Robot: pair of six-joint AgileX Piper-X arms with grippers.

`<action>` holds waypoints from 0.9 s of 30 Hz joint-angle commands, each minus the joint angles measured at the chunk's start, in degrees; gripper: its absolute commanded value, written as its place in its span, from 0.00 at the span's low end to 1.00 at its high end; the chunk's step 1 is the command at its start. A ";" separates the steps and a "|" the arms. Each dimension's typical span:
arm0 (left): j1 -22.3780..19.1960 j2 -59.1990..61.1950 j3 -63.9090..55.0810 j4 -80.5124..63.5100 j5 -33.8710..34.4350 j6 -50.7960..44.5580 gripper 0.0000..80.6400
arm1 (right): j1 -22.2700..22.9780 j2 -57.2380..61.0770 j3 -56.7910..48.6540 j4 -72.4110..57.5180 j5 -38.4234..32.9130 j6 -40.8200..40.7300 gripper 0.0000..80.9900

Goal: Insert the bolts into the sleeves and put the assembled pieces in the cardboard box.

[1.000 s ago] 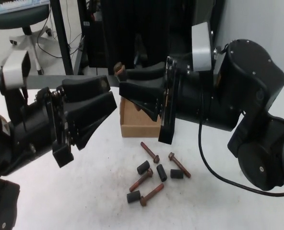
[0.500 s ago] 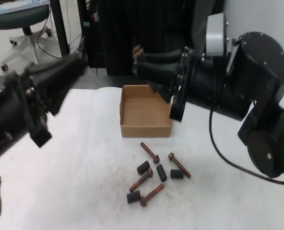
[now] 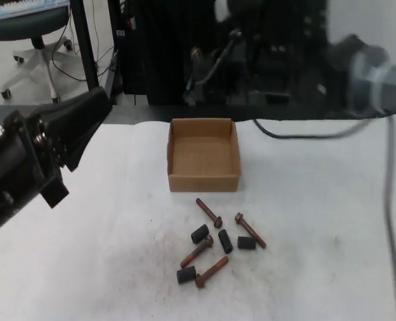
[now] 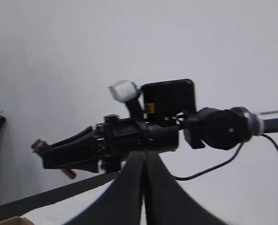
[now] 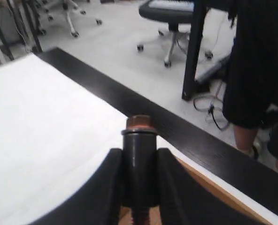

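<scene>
My right gripper (image 5: 139, 151) is shut on a black sleeve (image 5: 139, 164) with a rusty bolt through it, its head (image 5: 139, 121) sticking out past the fingertips. In the high view this gripper (image 3: 196, 55) hangs high behind the cardboard box (image 3: 204, 181), over the table's far edge. The left wrist view shows it farther off (image 4: 50, 152), still holding the piece. My left gripper (image 3: 84, 117) is at the left, above the table, shut on nothing, its fingers (image 4: 129, 187) pressed together. Several loose bolts (image 3: 209, 212) and sleeves (image 3: 199, 233) lie in front of the box.
The table has a white top (image 3: 318, 221) with a black far edge (image 5: 186, 140). Black stand legs (image 3: 84, 47) and an office chair (image 3: 31, 27) are behind it. A cable (image 3: 298, 134) from the right arm crosses the back right.
The right arm has lifted and swung back from over the box, keeping its piece. The left arm has drawn back to the left, and its gripper, open before, has shut.
</scene>
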 commanded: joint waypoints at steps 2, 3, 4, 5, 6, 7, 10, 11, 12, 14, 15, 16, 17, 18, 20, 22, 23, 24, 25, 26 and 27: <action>-0.08 -0.52 1.17 -0.24 0.40 -0.58 0.00 | -0.21 6.94 -7.90 7.54 2.43 -0.49 0.01; -0.08 -0.52 1.44 -0.24 0.40 -0.83 0.00 | -0.21 9.32 -10.34 9.38 2.88 -0.49 0.01; -0.08 -0.52 1.84 -0.24 0.40 -1.45 0.00 | -0.21 11.49 -12.46 10.89 3.68 -0.49 0.01; -0.08 -0.52 2.21 -0.24 0.64 -2.03 0.00 | -0.21 12.99 -13.87 11.89 4.45 -0.49 0.01; -0.08 -0.52 2.54 -0.24 0.97 -2.22 0.00 | -0.21 14.56 -15.23 12.69 5.50 -0.49 0.01; -0.08 -0.52 2.91 -0.24 1.17 -2.22 0.00 | -0.21 15.90 -16.14 12.94 6.52 -0.49 0.01; -0.08 -0.52 3.74 -0.24 1.20 -2.21 0.00 | -0.21 18.66 -17.81 13.41 7.85 -0.49 0.01; -0.08 -0.52 3.99 -0.24 1.20 -2.21 0.00 | -0.21 19.34 -17.87 13.38 8.43 -0.49 0.01; -0.08 -0.52 4.10 -0.24 1.39 -2.21 0.00 | -0.34 19.85 -17.86 13.38 9.06 -0.49 0.01; -0.08 -0.52 4.08 -0.24 1.69 -2.21 0.00 | -0.48 20.82 -17.86 13.67 9.78 -0.49 0.01; -0.08 -0.52 4.08 -0.37 1.68 -2.21 0.00 | -0.54 21.21 -17.86 13.88 9.77 -0.49 0.01; -0.08 -0.52 4.08 -0.66 1.68 -2.21 0.00 | -0.74 21.34 -17.86 13.87 9.77 -0.49 0.01; -0.08 -0.52 4.08 -0.67 1.93 -2.21 0.00 | -0.79 21.38 -17.86 13.87 9.77 -0.49 0.01; -0.08 -0.52 4.08 -0.67 2.56 -2.21 0.00 | -0.79 21.36 -17.86 13.76 9.77 -0.49 0.01; -0.08 -0.69 4.08 -0.67 3.68 -2.37 0.00 | -0.95 21.17 -17.86 13.56 8.71 -0.49 0.05; -0.08 -0.67 4.08 -0.67 5.43 -4.35 0.00 | -1.14 20.97 -17.86 13.58 4.38 -0.49 0.15; -0.08 -0.67 4.08 -0.67 6.34 -4.64 0.00 | -1.14 20.85 -17.86 13.58 3.25 -0.32 0.22; -0.08 -0.67 4.08 -0.67 7.01 -4.95 0.00 | -1.14 20.84 -17.86 13.87 3.38 0.09 0.30; -0.08 -0.67 4.08 -0.67 7.46 -5.26 0.00 | -1.14 20.84 -17.86 14.06 3.41 0.45 0.37; -0.08 -0.67 4.08 -0.67 7.68 -5.29 0.00 | -1.14 20.84 -17.86 14.32 3.38 1.01 0.44; -0.08 -0.67 4.08 -0.67 7.68 -5.28 0.00 | -1.14 20.84 -17.86 14.58 3.38 1.12 0.49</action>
